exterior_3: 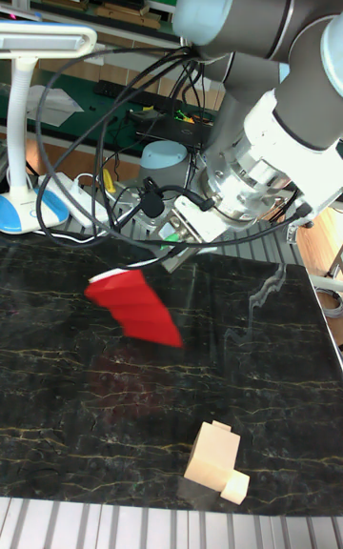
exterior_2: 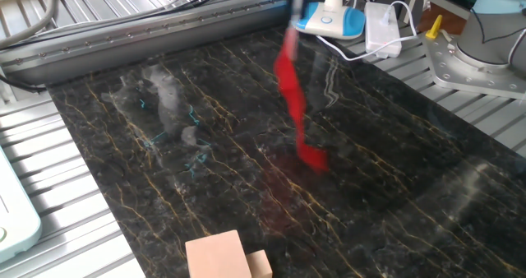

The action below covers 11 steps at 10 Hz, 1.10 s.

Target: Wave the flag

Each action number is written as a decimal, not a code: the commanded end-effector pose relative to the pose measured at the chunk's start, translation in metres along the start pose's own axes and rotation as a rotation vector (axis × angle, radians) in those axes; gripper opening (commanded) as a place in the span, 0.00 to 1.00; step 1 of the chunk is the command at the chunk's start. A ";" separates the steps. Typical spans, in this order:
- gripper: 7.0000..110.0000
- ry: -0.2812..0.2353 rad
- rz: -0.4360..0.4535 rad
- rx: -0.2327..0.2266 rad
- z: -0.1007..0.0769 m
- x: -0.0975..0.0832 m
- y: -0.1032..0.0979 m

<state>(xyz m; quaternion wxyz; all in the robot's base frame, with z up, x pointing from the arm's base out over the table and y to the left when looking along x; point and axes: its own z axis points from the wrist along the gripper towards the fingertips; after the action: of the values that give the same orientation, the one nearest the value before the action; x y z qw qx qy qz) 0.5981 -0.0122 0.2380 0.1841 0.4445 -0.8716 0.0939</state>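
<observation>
The red flag (exterior_2: 293, 97) hangs blurred in mid-swing above the dark marble table (exterior_2: 394, 187), its cloth trailing down toward the table's middle. In the tall fixed view the flag (exterior_3: 133, 306) spreads out in rippled folds, and its thin white stick runs up and right into my gripper (exterior_3: 179, 246). The gripper is shut on the stick's end, held above the table's far side. In the fixed view only a blurred piece of the stick shows at the top edge, and the gripper itself is out of frame.
Pale wooden blocks (exterior_2: 222, 257) (exterior_3: 217, 458) sit at the table's near edge. A desk lamp with a blue base (exterior_2: 329, 19) (exterior_3: 24, 211) and a white adapter (exterior_2: 382, 27) stand at the back. A metal rail (exterior_2: 148, 31) borders the far side.
</observation>
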 end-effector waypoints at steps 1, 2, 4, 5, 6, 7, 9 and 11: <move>0.00 -0.013 -0.047 0.191 0.003 0.005 -0.049; 0.00 -0.012 -0.066 0.253 0.004 0.007 -0.067; 0.00 -0.015 -0.083 0.300 0.007 0.012 -0.083; 0.00 -0.002 -0.090 0.335 0.004 0.016 -0.093; 0.00 -0.020 -0.074 0.299 0.007 0.013 -0.084; 0.00 -0.063 -0.050 0.200 0.013 0.005 -0.061; 0.00 -0.083 -0.022 0.040 0.017 0.000 -0.021; 0.00 -0.091 0.001 -0.124 0.016 -0.002 0.018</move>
<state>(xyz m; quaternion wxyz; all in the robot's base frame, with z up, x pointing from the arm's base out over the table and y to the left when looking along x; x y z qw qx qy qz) 0.6151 -0.0342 0.2236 0.1430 0.4683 -0.8656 0.1050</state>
